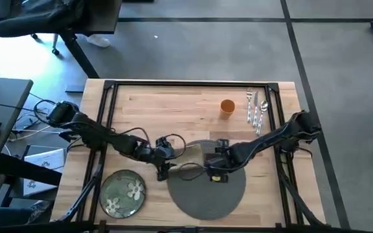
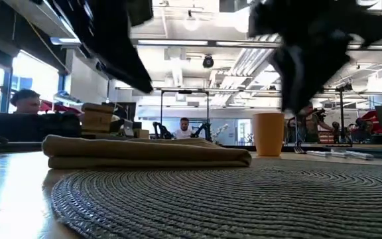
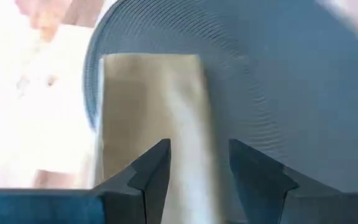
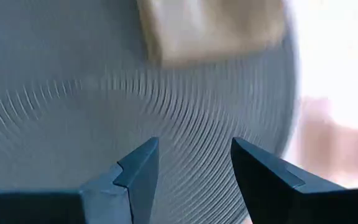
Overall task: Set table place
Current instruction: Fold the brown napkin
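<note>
The soft, limp tan napkin (image 1: 198, 151) lies across the placemat's (image 1: 206, 194) far edge. The left gripper (image 3: 199, 163) hovers spread above it; a pinch at a folded edge seems best. The right gripper (image 4: 194, 163), also spread, hangs over bare placemat.

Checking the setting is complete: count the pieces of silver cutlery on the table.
3: a fork, a knife and a spoon lie side by side near the table's far right corner, right of the orange cup. None seems hidden.

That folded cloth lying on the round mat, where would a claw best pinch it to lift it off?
Probably at a long folded edge of the napkin, coming straight down from above. It lies flat on the placemat, its far part on the table, so nothing sticks up to grab; the layered edge gives the most thickness. The left gripper hovers above it, jaws open.
</note>
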